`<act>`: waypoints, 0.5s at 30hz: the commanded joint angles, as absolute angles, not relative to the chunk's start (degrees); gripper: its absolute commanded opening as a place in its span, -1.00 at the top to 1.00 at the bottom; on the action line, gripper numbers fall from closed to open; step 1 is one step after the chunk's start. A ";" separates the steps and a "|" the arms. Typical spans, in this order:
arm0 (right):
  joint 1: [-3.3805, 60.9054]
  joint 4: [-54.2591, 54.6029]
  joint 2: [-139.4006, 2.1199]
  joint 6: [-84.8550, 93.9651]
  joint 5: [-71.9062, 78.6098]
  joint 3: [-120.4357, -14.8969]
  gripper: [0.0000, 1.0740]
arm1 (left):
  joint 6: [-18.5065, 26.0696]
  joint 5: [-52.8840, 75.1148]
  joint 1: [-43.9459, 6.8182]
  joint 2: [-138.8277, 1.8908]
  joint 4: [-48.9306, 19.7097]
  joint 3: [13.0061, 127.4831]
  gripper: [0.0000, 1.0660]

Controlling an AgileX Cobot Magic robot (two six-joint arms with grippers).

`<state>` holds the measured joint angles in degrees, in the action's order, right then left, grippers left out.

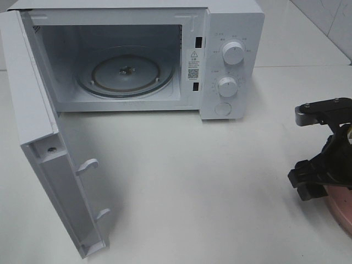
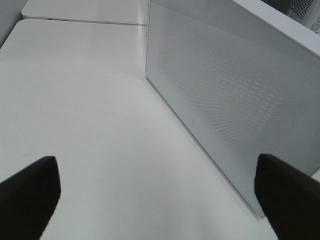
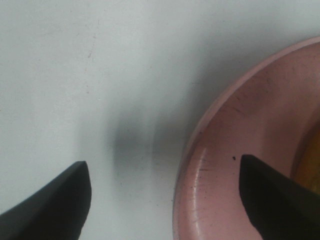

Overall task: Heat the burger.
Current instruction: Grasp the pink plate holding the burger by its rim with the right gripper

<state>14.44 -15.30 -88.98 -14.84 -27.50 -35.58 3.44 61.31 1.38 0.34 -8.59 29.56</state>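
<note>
Nearest the camera, well to the right of the microwave [image 1: 231, 60] and forward of its front, the pink plate [image 1: 340, 215] lies on the white desk [image 1: 192, 181], cut off by the edge of the view. The right claw [image 3: 163, 175] hangs low over the plate's rim with its fingers spread apart, gripping nothing: one fingertip stands over the bare desk on the microwave's side of the rim, the other over the plate's inside. The burger [image 3: 310, 152] shows only as a golden-brown sliver on the plate, past that second fingertip and mostly hidden. On the microwave's other side, its door [image 1: 38, 137] stands swung wide open toward the camera. The left claw [image 2: 156, 185] is just above the desk beside the door's perforated outer face, its fingers also spread wide and empty. Farther back, the microwave's cavity is lit, with the glass turntable [image 1: 126, 74] lying bare inside, and two round knobs [image 1: 233, 54] sit one above the other on its control panel.
</note>
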 commanded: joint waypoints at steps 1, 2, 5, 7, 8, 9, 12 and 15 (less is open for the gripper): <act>14.15 -15.58 -91.50 -15.36 -26.01 -35.29 -0.42 | 3.09 61.42 1.43 1.32 -8.77 29.56 -0.83; 14.15 -15.58 -92.07 -15.41 -25.84 -35.29 -0.42 | 3.09 61.42 1.43 1.32 -8.77 29.56 -0.83; 14.15 -16.67 -94.31 -16.04 -25.44 -35.29 -0.42 | 3.09 61.42 1.43 1.32 -8.77 29.56 -0.83; 14.15 -17.13 -94.77 -16.44 -24.98 -35.29 -0.42 | 3.09 61.42 1.43 1.32 -8.77 29.56 -0.83; 14.15 -17.13 -94.77 -16.44 -24.98 -35.29 -0.42 | 3.09 61.42 1.43 1.32 -8.77 29.56 -0.83; 14.15 -18.16 -95.63 -17.76 -24.52 -35.29 -0.42 | 3.09 61.42 1.43 1.32 -8.77 29.56 -0.83; 14.15 -19.88 -96.66 -19.31 -24.24 -35.29 -0.42 | 3.09 61.42 1.43 1.32 -8.77 29.56 -0.83; 14.15 -20.86 -97.57 -20.34 -24.24 -35.29 -0.42 | 3.09 61.42 1.43 1.32 -8.77 29.56 -0.83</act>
